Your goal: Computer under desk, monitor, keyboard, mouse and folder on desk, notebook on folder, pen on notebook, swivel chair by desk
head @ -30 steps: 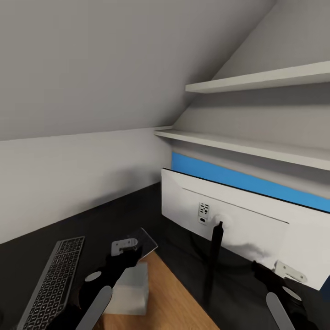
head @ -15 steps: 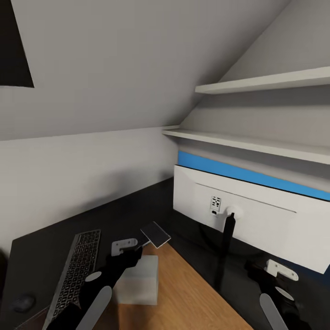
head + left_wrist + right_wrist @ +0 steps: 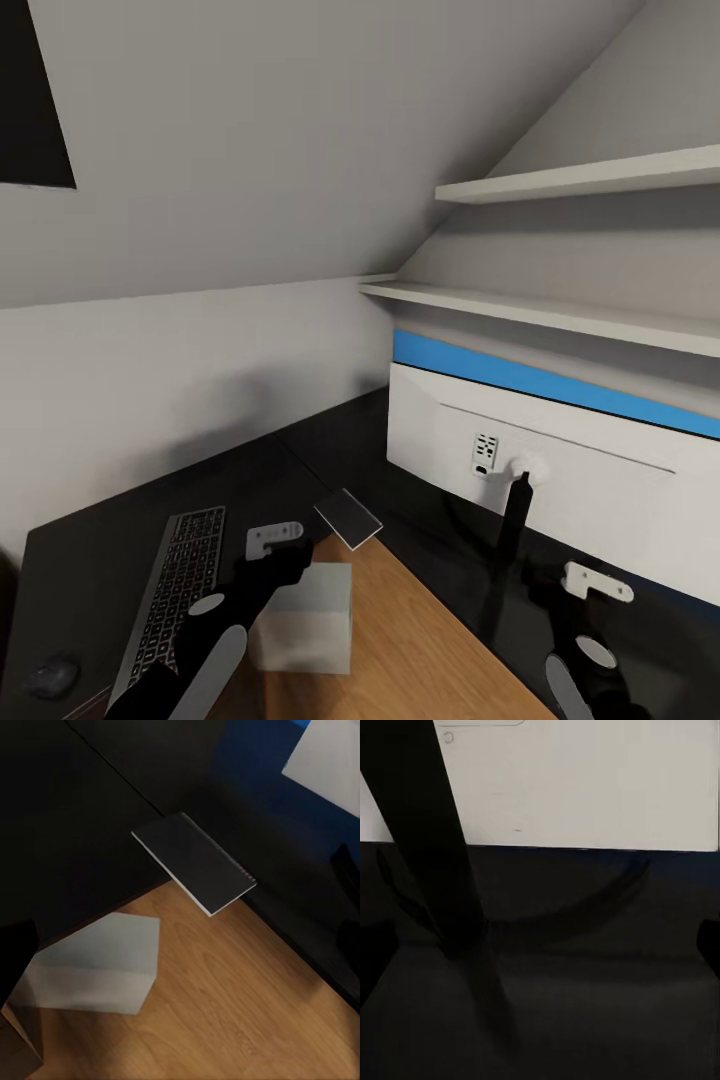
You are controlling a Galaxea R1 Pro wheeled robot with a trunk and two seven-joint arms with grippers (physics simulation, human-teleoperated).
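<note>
The monitor [image 3: 590, 470] stands on the black desk [image 3: 120, 510] with its white back toward me; its black stand [image 3: 513, 515] also shows in the right wrist view [image 3: 439, 847]. The keyboard [image 3: 182, 590] lies at the left, the mouse [image 3: 52, 676] to the left of its near end. A thin grey notebook [image 3: 348, 518] rests on the desk's inner edge, overhanging it [image 3: 195, 861]. The light grey computer [image 3: 305, 620] stands on the wooden floor beside that edge. My left gripper [image 3: 285, 548] hovers open just short of the notebook. My right gripper [image 3: 575, 590] is open near the stand's base.
A blue back panel [image 3: 520, 375] runs behind the monitor, with two white shelves [image 3: 560, 182] above it under a sloped ceiling. A dark opening [image 3: 35, 100] shows at the upper left. Wooden floor [image 3: 420, 650] fills the desk's inner corner.
The view has swung left, bringing the mouse and the dark opening into sight. The notebook now looks smaller and sits farther from my left gripper. The right gripper has drawn nearer the stand.
</note>
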